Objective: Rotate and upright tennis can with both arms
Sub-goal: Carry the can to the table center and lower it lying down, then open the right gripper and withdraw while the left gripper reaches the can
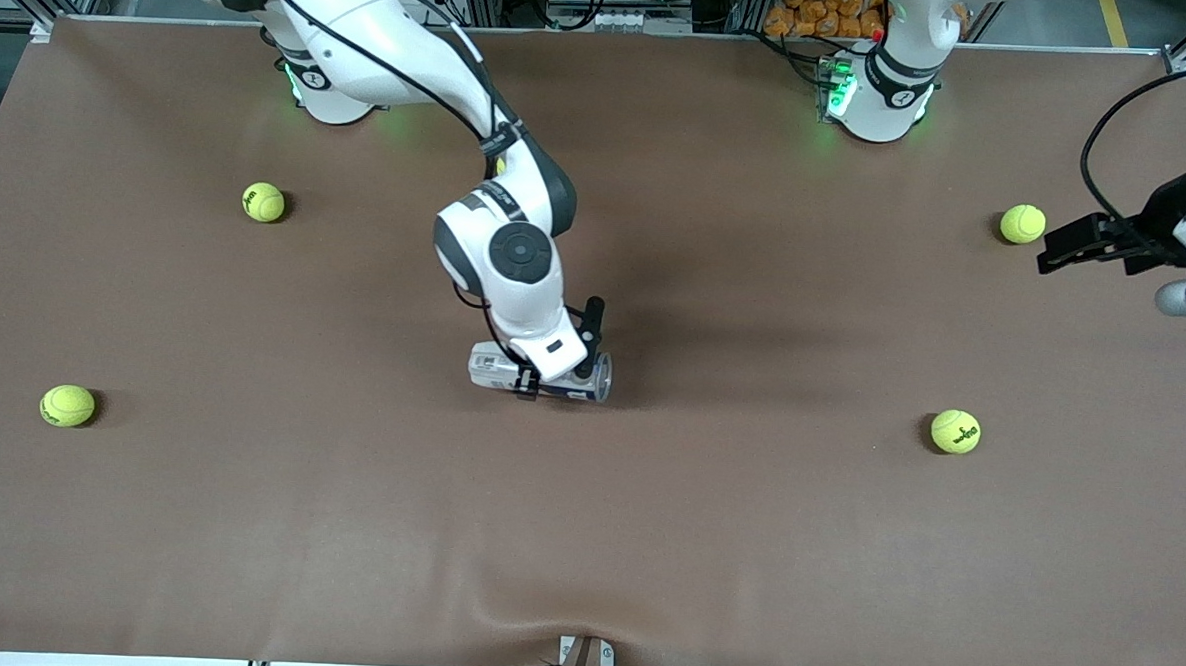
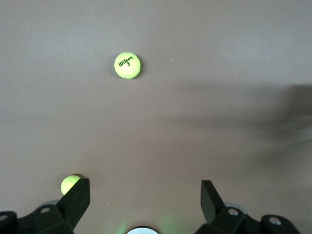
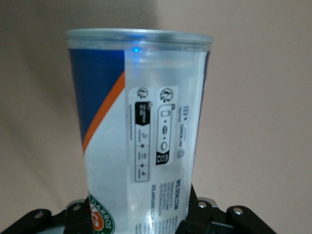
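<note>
The tennis can [image 1: 492,369] lies on its side at the middle of the brown table [image 1: 584,533]. It is a clear tube with a white and blue label and a silver rim. My right gripper [image 1: 559,365] reaches down over it, with one finger on each side of the tube, shut on it. In the right wrist view the can [image 3: 141,112] fills the frame between the right gripper's [image 3: 139,212] black fingers [image 3: 202,214]. My left gripper [image 1: 1052,251] hangs open and empty over the left arm's end of the table, beside a tennis ball [image 1: 1022,224]. In the left wrist view its [image 2: 145,190] fingers [image 2: 78,197] stand wide apart.
Four more tennis balls lie on the table: one [image 1: 955,431] toward the left arm's end, two [image 1: 263,202] [image 1: 67,405] toward the right arm's end, one mostly hidden behind the right arm. The left wrist view shows two balls [image 2: 127,65] [image 2: 70,184]. A fold runs along the table cover's front edge [image 1: 501,609].
</note>
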{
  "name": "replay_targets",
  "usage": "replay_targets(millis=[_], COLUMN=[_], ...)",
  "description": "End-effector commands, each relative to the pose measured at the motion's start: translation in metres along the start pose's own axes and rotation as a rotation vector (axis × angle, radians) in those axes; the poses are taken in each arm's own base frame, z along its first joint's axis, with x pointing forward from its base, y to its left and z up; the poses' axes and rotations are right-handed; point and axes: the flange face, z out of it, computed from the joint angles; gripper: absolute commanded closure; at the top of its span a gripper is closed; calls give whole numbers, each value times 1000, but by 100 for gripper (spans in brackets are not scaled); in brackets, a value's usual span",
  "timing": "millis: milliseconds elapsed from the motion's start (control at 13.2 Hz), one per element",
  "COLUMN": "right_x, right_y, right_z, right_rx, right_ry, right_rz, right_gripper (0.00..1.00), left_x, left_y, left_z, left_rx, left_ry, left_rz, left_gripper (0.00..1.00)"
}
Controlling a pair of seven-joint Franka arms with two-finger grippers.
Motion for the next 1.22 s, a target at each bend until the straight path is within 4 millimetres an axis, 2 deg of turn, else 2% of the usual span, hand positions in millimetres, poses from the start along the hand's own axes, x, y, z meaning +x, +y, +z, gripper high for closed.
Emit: replay_targets(millis=[0, 152, 304, 456, 608, 759, 835, 987, 1139], right_x=[2, 2, 7, 4, -9, -38, -64, -115, -180], right_y=[-1, 0, -4, 0, 9, 33, 53, 86, 117], right_z=[18, 13, 4, -25, -66, -93, -100, -120, -139], right_rx=[-39, -43, -46, -58, -55, -64, -67, -68, -61], right_ry=[-41, -38, -32, -25, -30, -25, -23, -31, -44], right_rz=[-59, -67, -76, -65, -35, 30, 77, 168, 282], right_gripper=[0, 0, 0, 0, 0, 0, 0, 0, 0], left_x=[2, 3, 9, 23, 41, 59, 69, 91, 106], left_y=[0, 0, 2, 10, 16, 27, 41, 71, 104], left_z=[6, 8, 21, 48, 78, 98, 113, 156, 184], left_rx=[-27, -29, -32, -64, -177, -263, -292, -433, -529], left_ry=[-23, -26, -51, -101, -142, -130, -122, -150, -139], left_rz=[18, 18, 20, 28, 17, 7, 13, -4, -19], left_gripper=[0, 0, 0, 0, 0, 0, 0, 0, 0])
